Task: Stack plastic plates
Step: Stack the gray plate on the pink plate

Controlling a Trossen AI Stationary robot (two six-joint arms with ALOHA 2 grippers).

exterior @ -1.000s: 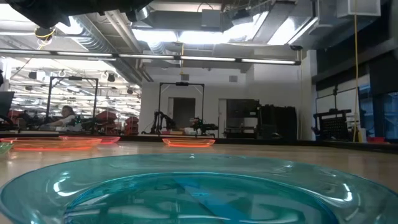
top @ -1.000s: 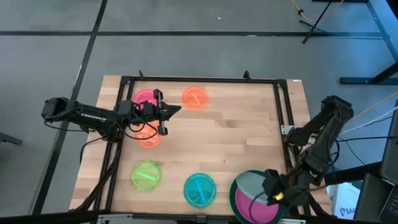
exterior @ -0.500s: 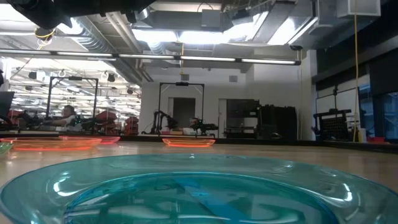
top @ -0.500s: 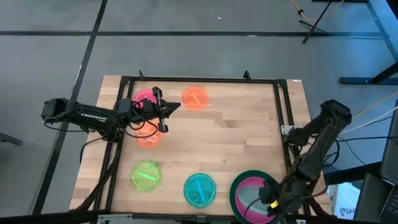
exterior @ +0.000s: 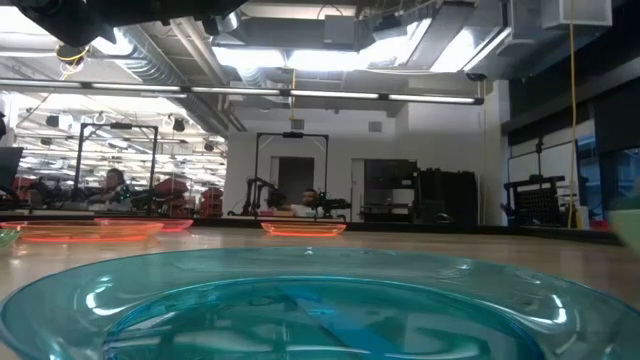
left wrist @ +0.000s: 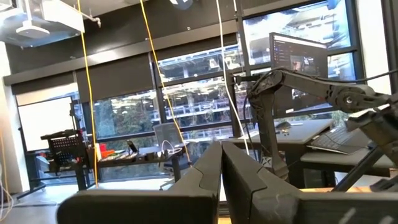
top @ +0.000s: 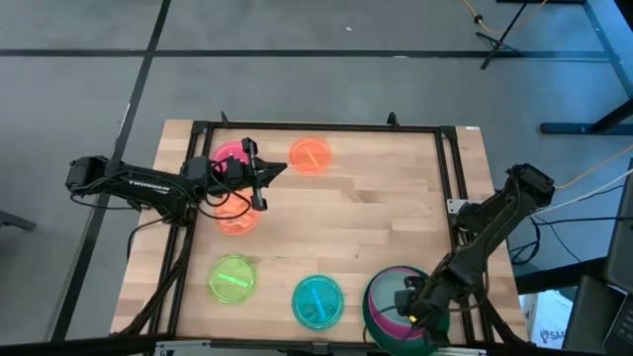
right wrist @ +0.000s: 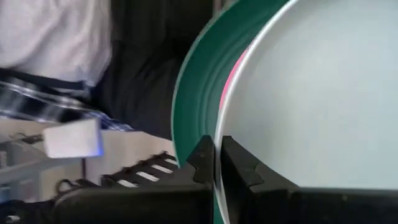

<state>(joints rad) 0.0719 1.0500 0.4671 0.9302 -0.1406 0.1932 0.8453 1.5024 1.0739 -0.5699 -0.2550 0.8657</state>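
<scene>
A stack of large plates sits at the table's near right corner: dark green outermost, then magenta, then grey-blue. My right gripper is shut on its rim. Five small translucent plates lie flat on the table: pink, orange, another orange, yellow-green and cyan. The cyan plate fills the low view. My left gripper hovers shut beside the pink plate and touches nothing. My right gripper pinches the stack's rim between its two fingers. The rim runs into the narrow gap between them. I cannot tell which of the layers it grips. The stack looks tilted, and the arm hides where it meets the table.
A black metal frame runs along the table's far, left and right sides. Bare wood spreads across the middle and far right. A person in a light top stands beyond the table's near edge, behind the stack.
My right gripper moved toward the table's left along the near edge, taking the large plates with it. The grey-blue plate, offset over the magenta one before, still sits off-centre in the dark green plate, and the stack has tipped. A pale rim has entered the low view's right edge.
</scene>
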